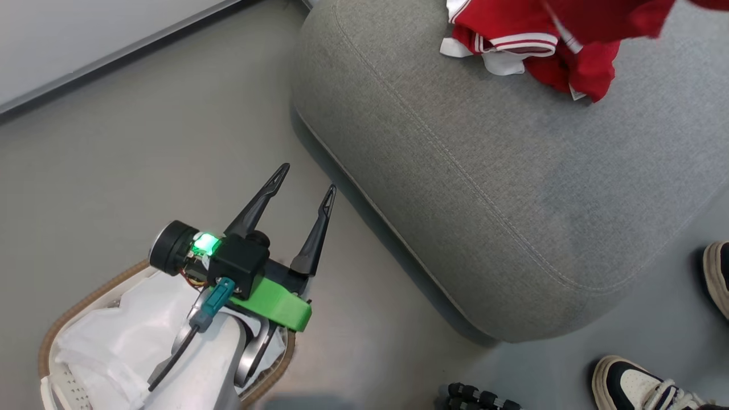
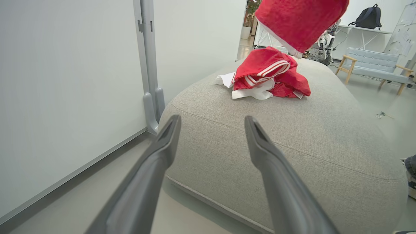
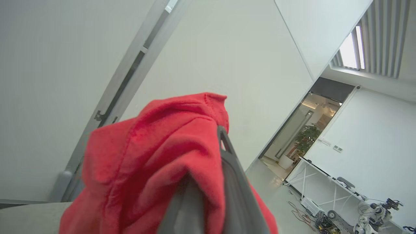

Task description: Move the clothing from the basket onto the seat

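Between the right jaws, which are pinched together on it, hangs a red garment [image 3: 146, 169], above the seat [image 1: 484, 188]. Beyond the left jaws' tips a second garment [image 2: 266, 74], crumpled red and white, lies on that seat. The left jaws stand apart, empty. Behind them sits the basket [image 1: 60, 384] with its white liner [image 1: 114, 336].

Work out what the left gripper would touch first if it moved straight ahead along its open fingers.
Probably the seat, at its rounded near edge: the left gripper aims at it across bare floor. The clothing lies farther back. Exact height is unclear.
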You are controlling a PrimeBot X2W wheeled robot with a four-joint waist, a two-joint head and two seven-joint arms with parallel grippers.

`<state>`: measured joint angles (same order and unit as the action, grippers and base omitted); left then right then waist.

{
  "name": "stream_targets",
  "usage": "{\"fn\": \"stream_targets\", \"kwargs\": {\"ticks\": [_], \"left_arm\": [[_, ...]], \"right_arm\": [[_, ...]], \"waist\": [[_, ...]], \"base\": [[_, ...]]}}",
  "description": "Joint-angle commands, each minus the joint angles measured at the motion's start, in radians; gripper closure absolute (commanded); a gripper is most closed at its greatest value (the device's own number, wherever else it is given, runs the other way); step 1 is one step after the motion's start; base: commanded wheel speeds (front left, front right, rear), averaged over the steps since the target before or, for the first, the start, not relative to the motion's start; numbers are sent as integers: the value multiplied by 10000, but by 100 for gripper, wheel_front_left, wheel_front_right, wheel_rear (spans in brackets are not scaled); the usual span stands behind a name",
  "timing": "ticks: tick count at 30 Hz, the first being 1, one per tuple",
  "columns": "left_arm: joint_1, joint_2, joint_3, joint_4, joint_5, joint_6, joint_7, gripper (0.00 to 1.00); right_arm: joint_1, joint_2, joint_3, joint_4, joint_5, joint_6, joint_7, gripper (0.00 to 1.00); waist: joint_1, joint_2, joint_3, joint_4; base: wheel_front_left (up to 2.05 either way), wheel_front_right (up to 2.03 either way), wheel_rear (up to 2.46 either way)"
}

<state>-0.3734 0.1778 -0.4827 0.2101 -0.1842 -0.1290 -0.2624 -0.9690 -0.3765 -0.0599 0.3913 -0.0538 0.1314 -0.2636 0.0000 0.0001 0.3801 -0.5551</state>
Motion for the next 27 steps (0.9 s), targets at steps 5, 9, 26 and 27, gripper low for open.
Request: {"fn": "stream_targets", "kwargs": {"ticks": [5, 9, 26, 27], "left_arm": [[-399, 319, -165, -242, 111, -25, -36, 0], [-728, 466, -342, -379, 106, -26, -38, 0], [-1467, 690, -454, -340, -50, -26, -38, 0], [-1436, 679, -428, -307, -72, -26, -36, 0]], "right_arm": [[-1041, -436, -1581, 1345, -562, -14, -8, 100], [-1269, -314, -2661, 2292, -958, -13, -4, 100], [481, 1435, -4681, 4026, -1839, -14, -8, 57], [620, 1470, -4758, 4062, -1876, -14, -8, 27]], "waist": [[0, -1, 1074, 630], [0, -1, 1629, 1053], [0, -1, 2772, 2118], [0, -1, 2728, 2121]], "base": [[0, 0, 0], [0, 0, 0], [0, 0, 0], [0, 0, 0]]}}
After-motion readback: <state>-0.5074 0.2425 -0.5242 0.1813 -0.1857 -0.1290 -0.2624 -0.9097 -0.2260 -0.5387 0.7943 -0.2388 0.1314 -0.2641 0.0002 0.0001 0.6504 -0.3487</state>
